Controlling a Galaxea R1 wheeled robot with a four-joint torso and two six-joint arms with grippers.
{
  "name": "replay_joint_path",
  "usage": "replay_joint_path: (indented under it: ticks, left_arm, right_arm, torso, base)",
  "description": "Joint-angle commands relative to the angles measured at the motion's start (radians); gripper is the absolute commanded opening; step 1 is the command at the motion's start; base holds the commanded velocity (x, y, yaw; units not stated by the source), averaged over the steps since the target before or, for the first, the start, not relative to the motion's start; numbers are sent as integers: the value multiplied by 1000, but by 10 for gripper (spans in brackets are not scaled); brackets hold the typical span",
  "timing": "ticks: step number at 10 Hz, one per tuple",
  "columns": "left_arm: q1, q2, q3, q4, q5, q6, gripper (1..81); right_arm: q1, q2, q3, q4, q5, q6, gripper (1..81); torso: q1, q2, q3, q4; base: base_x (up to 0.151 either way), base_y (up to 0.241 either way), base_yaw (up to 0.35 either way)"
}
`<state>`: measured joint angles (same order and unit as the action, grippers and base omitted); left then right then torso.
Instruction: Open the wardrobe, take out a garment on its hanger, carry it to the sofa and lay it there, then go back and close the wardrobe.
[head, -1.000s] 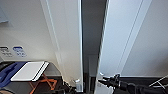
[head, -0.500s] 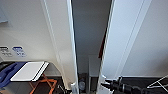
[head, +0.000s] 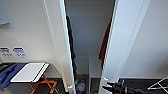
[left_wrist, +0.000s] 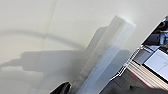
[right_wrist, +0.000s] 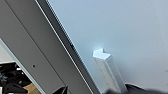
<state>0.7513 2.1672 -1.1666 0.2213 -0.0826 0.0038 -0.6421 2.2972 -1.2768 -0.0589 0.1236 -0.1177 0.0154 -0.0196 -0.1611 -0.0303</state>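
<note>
The white wardrobe (head: 90, 32) stands in front of me with both tall doors swung partly open. An orange-red garment (head: 104, 42) hangs inside at the right, half hidden behind the right door (head: 125, 42). Dark clothing (head: 71, 42) hangs along the left door's edge. My right gripper (head: 107, 86) is at the right door's small white handle (head: 105, 80), which appears close up in the right wrist view (right_wrist: 107, 67). My left gripper (left_wrist: 72, 88) sits at the left door's handle (left_wrist: 102, 55), which also shows low in the head view (head: 70, 87).
A white-topped folding stand (head: 30, 72) with orange legs is at the lower left, with blue cloth (head: 7, 73) beside it. Wall labels (head: 12, 51) sit above them. A wire rack (head: 160, 86) is at the lower right. Small items (head: 80, 86) lie on the wardrobe floor.
Both doors have swung wider apart, and more of the interior and the hanging clothes shows now.
</note>
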Motion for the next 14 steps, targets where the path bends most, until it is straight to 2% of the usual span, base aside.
replay_joint_path:
  ticks: [1,3,9,11,14]
  left_arm:
    - [-19,53,306,47,115,-24,811]
    - [-13,43,309,49,115,-24,811]
    - [81,56,285,110,113,-24,811]
    - [118,34,288,127,113,-24,811]
    - [148,-62,347,144,93,-19,811]
  right_arm:
    - [23,26,104,-4,-251,43,811]
    - [8,26,99,-25,-251,44,811]
    - [-46,-31,99,-36,-239,41,811]
    - [-51,-51,105,-35,-233,42,811]
    - [-54,-120,125,-33,-226,44,811]
  torso:
    - [0,0,-4,0]
    - [0,0,18,0]
    - [0,0,18,0]
    - [0,0,18,0]
    - [0,0,19,0]
  base:
    - [0,0,0]
    - [0,0,0]
    - [0,0,0]
    - [0,0,0]
    - [0,0,0]
